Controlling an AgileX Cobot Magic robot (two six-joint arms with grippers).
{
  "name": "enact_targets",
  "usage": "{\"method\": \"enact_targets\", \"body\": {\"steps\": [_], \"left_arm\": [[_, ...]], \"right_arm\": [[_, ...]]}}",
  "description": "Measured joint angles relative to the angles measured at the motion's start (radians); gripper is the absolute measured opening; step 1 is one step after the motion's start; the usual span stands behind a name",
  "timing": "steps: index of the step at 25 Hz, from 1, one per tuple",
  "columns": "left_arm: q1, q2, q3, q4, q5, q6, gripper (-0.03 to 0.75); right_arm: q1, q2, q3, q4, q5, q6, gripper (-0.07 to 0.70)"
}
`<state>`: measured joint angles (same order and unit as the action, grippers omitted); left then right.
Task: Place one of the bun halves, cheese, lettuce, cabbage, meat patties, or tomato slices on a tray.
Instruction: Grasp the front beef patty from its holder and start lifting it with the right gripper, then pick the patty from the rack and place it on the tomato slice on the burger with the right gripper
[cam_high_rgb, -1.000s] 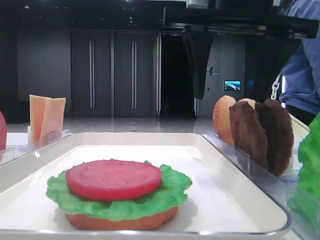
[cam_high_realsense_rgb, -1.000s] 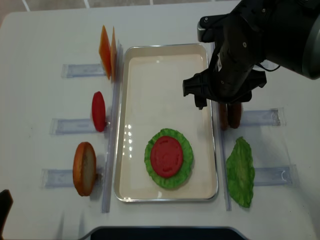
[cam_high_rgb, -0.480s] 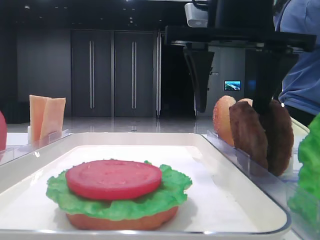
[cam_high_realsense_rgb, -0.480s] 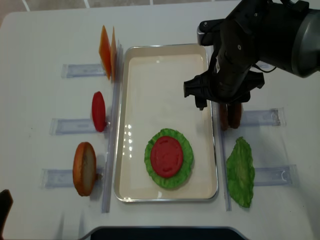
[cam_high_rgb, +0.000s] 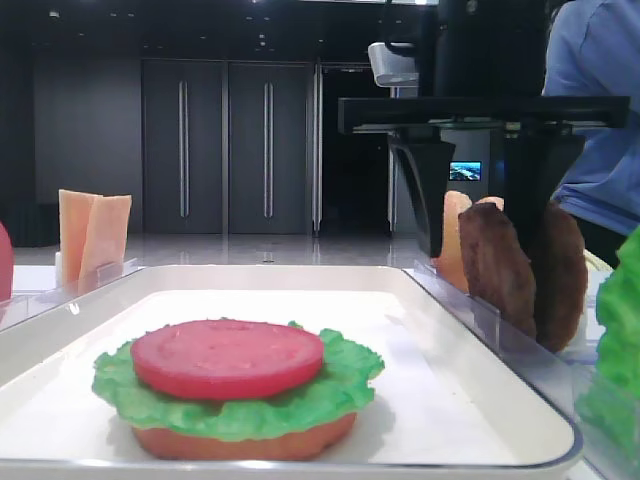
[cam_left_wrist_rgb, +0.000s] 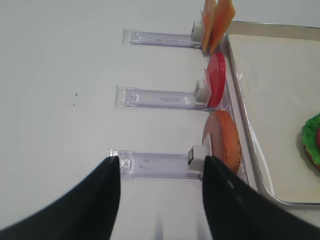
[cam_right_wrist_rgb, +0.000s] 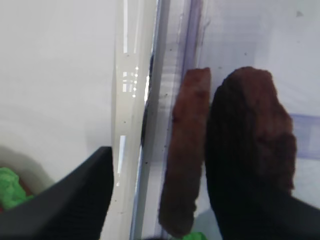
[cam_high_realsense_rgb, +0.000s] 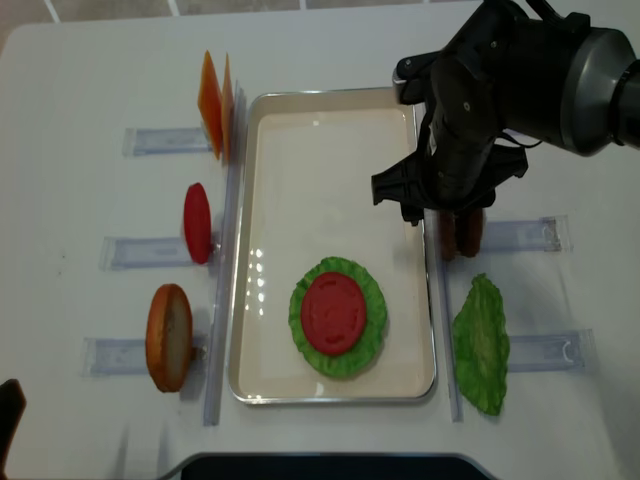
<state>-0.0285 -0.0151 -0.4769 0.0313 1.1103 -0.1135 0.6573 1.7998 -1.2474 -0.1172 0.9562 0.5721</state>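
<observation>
3 clear holders (cam_high_realsense_rgb: 160, 140) lie in a column on the white table (cam_high_realsense_rgb: 80, 70) at far left. The top one carries 2 upright cheese slices (cam_high_realsense_rgb: 217, 104), the middle one an upright tomato slice (cam_high_realsense_rgb: 197, 222), the bottom one an upright bun half (cam_high_realsense_rgb: 168, 337). The left gripper (cam_left_wrist_rgb: 160, 195) hangs short of the bottom holder, its 2 fingers spread apart with nothing between them.

The tray (cam_high_realsense_rgb: 330, 150) sits in the middle, just right of those holders. On its near part is a stack: a bun half at the bottom, a lettuce leaf (cam_high_realsense_rgb: 370, 330) on it, a tomato slice (cam_high_realsense_rgb: 332, 313) on top.

Right of the tray, 2 meat patties (cam_high_realsense_rgb: 461, 232) stand on edge in another holder, just beside the tray rim, with a bun half (cam_high_rgb: 452, 240) behind them in the low view. The right gripper (cam_high_realsense_rgb: 446, 200) is down over the patties. Its fingers are apart and straddle the inner one: 1 finger lies on the tray side, the other against the outer patty (cam_right_wrist_rgb: 250, 135). I cannot tell if they grip yet.

A loose lettuce leaf (cam_high_realsense_rgb: 480, 342) lies nearer the front, right of the tray.
</observation>
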Motion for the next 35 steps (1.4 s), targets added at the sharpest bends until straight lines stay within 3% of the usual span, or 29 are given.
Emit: {"method": "enact_targets", "body": {"steps": [3,10,24,35], "left_arm": [[0.000,0.000,0.000,0.000,0.000,0.000,0.409],[0.000,0.000,0.000,0.000,0.000,0.000,0.409],[0.000,0.000,0.000,0.000,0.000,0.000,0.409],[0.000,0.000,0.000,0.000,0.000,0.000,0.409]], "right_arm": [[0.000,0.001,0.000,-0.024,-0.001,-0.001,0.378],[-0.003,0.001,0.000,-0.054,0.004,-0.001,0.156],[0.000,-0.072,0.000,-0.033,0.016,-0.005,0.148],[0.054,-0.239,0.000,0.131,0.011,-0.073,0.141]]}}
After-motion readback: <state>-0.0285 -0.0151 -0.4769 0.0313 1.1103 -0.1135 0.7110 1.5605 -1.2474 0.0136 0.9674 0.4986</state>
